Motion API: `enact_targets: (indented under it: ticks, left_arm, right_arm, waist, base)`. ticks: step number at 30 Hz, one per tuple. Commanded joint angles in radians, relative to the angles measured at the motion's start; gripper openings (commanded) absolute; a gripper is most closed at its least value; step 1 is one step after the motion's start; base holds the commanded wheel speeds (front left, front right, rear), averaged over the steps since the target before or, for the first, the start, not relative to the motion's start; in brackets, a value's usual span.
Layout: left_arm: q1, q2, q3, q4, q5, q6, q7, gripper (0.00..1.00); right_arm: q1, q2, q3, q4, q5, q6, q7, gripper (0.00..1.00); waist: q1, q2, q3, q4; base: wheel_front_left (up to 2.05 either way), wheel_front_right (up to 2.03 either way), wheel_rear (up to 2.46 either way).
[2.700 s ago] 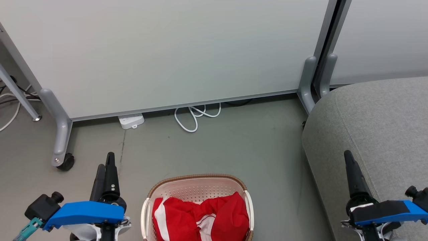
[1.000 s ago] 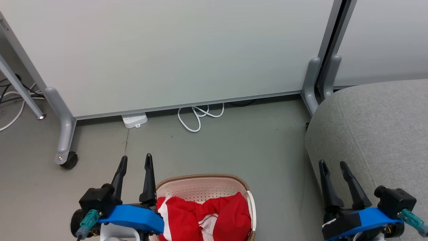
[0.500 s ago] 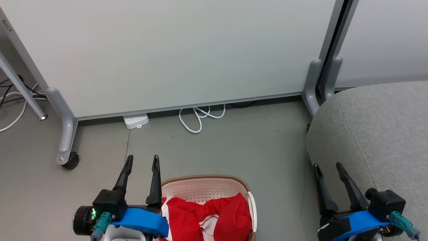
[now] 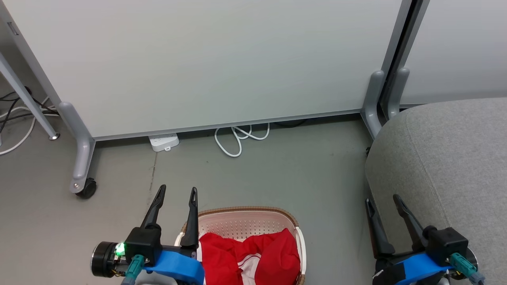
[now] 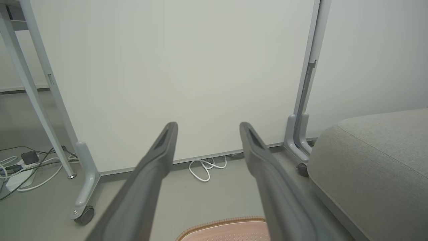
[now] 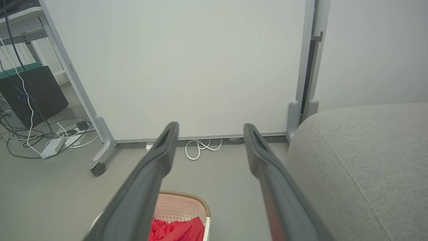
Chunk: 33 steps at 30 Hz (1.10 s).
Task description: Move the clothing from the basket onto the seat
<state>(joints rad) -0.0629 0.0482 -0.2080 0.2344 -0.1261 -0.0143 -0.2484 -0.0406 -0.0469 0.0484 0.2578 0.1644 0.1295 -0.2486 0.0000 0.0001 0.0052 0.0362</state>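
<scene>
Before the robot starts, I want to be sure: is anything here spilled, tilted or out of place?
Nothing serious. The clothing lies bunched inside the basket, which stands upright on the floor. One loose white cable loops on the floor under the partition, well apart from the basket.

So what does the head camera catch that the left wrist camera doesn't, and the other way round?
Head view extras: the red clothing lying in the basket, the right claw open near the seat, and a white power strip under the partition. Left wrist view extras: a black adapter at its far left. Shared: the left claw, open; the basket's brown rim; the grey seat; the partition; the coiled white cable; and the caster.
</scene>
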Motion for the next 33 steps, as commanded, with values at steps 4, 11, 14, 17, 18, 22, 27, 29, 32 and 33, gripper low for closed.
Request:
enact_targets:
  ticks: [4,11,14,17,18,22,27,29,32,33]
  left_arm:
    - [-0.004,0.003,-0.006,0.009,0.033,-0.001,-0.013,1.00]
    - [-0.005,0.003,-0.009,0.023,0.044,-0.004,-0.018,1.00]
    - [-0.006,0.003,-0.009,0.029,0.041,-0.007,-0.018,1.00]
    - [-0.008,0.003,-0.009,0.035,0.036,-0.008,-0.018,1.00]
    - [-0.008,0.003,-0.008,0.036,0.035,-0.008,-0.018,1.00]
    - [-0.009,0.003,-0.009,0.041,0.032,-0.009,-0.018,1.00]
    - [-0.009,0.003,-0.009,0.046,0.033,-0.008,-0.018,1.00]
    - [-0.009,0.003,-0.010,0.047,0.033,-0.008,-0.018,1.00]
    - [-0.011,0.003,-0.010,0.050,0.032,-0.011,-0.018,1.00]
    - [-0.014,0.003,-0.012,0.055,0.033,-0.014,-0.018,1.00]
  right_arm:
    - [0.006,-0.006,0.003,0.004,-0.038,0.002,-0.013,1.00]
    - [0.005,-0.006,-0.005,0.022,-0.058,0.001,-0.018,1.00]
    - [0.006,-0.006,-0.008,0.027,-0.058,0.001,-0.018,1.00]
    - [0.007,-0.006,-0.011,0.035,-0.059,0.001,-0.018,1.00]
    - [0.007,-0.006,-0.012,0.037,-0.059,0.001,-0.018,1.00]
    - [0.006,-0.006,-0.014,0.041,-0.058,0.001,-0.018,1.00]
    - [0.005,-0.006,-0.015,0.046,-0.057,0.001,-0.018,1.00]
    - [0.002,-0.006,-0.015,0.049,-0.057,0.001,-0.018,1.00]
    - [-0.003,-0.006,-0.013,0.052,-0.056,0.001,-0.018,1.00]
    - [-0.005,-0.006,-0.013,0.053,-0.056,0.001,-0.018,1.00]
  waist:
    - [0.0000,-0.0001,0.000,0.001]
    - [0.0000,-0.0001,0.001,0.001]
    - [0.0000,-0.0001,0.001,0.002]
    - [0.0000,-0.0001,0.001,0.004]
    - [0.0000,-0.0001,0.001,0.004]
    - [0.0000,-0.0001,0.001,0.006]
    - [0.0000,-0.0001,0.001,0.006]
    - [0.0000,-0.0001,0.001,0.006]
    - [0.0000,-0.0001,0.004,0.004]
    - [0.0000,-0.0001,0.006,0.002]
  base:
    - [0.00,0.00,0.00]
    - [0.00,0.00,0.00]
    - [0.00,0.00,0.00]
    - [0.00,0.00,0.00]
    - [0.00,0.00,0.00]
    - [0.00,0.00,0.00]
    - [0.00,0.00,0.00]
    - [0.00,0.00,0.00]
    - [0.00,0.00,0.00]
    - [0.00,0.00,0.00]
